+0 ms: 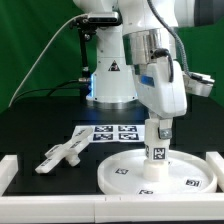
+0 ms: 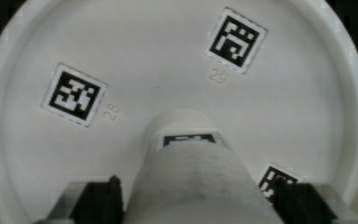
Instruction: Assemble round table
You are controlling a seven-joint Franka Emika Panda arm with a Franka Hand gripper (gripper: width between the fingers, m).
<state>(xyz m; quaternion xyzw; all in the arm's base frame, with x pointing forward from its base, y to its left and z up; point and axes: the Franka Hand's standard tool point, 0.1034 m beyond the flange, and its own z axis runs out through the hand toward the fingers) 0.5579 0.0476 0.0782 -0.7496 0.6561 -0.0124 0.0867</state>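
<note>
The round disc top lies flat on the black table near the front, with tags on its face. The short thick leg stands upright on the disc's middle. My gripper is shut on the leg's upper part. In the wrist view the leg runs down between my two black fingers to the disc top, whose tags show around it. The cross-shaped foot lies loose on the table at the exterior view's left.
The marker board lies behind the disc. The white robot pedestal stands at the back. White rails border the table at the front corners.
</note>
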